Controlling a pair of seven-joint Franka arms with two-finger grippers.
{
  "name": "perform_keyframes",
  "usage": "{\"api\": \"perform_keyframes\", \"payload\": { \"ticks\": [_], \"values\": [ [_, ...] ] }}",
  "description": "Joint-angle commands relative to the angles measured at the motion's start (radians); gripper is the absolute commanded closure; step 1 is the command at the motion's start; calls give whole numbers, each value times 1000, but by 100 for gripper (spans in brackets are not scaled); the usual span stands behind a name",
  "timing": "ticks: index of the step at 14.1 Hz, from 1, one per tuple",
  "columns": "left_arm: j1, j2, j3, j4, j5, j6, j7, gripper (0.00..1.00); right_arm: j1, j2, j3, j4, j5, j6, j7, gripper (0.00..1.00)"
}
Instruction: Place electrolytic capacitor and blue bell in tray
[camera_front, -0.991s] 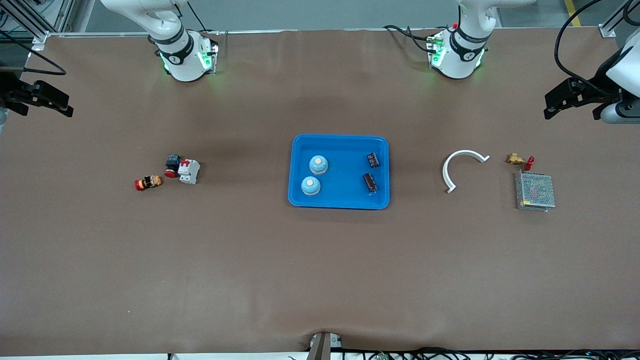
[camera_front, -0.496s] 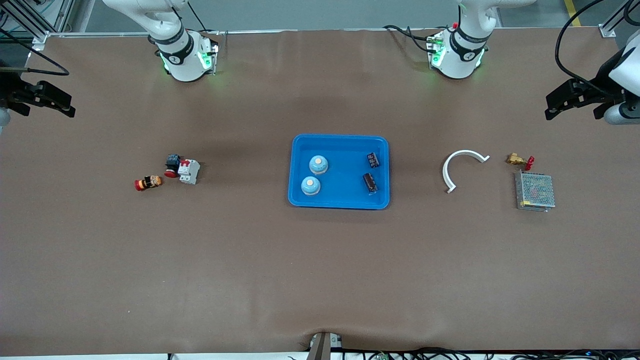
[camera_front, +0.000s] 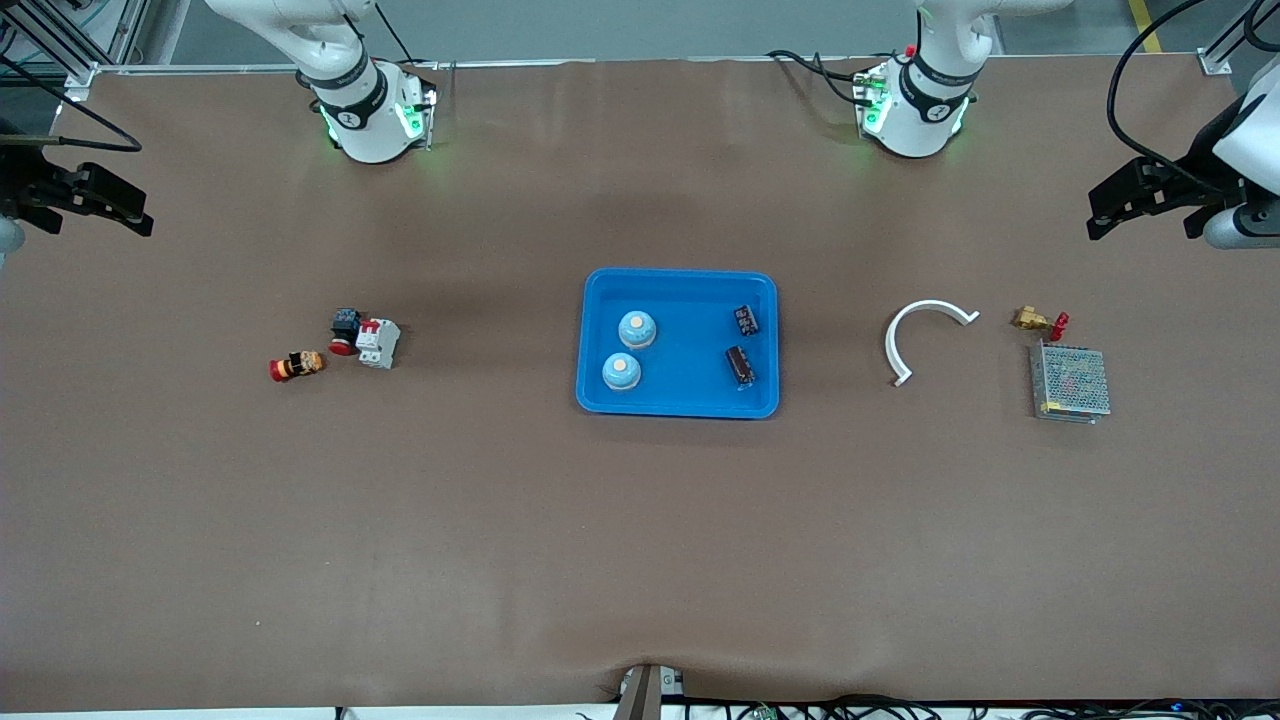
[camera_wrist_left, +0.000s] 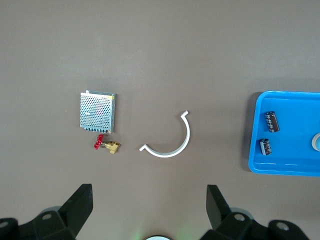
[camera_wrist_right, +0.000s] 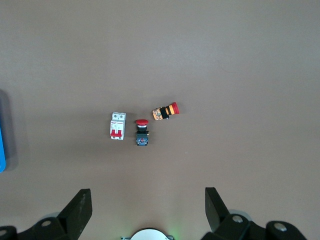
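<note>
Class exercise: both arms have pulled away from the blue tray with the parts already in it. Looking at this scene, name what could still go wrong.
1. Both capacitors lie close to the tray rim at the left arm's end; a bump might roll one out.
2. The left gripper, open, hangs over the white curved strip and mesh-covered box, which it might wrongly pick.
3. The right gripper, open, hangs over the red button parts: the same temptation.

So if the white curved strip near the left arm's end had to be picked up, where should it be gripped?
Probably at the middle of the arc of the white curved strip, coming straight down from above. It lies flat on the table as a thin open half ring, so one finger could go inside the curve and one outside, pinching across its narrow width.
</note>
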Motion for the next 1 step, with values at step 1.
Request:
{"api": "perform_keyframes", "payload": {
  "ticks": [1],
  "values": [
    [-3, 20, -3, 27, -14, -24, -15, 0, -22, 14, 20, 25, 7, -5, -12, 0]
  ]
}}
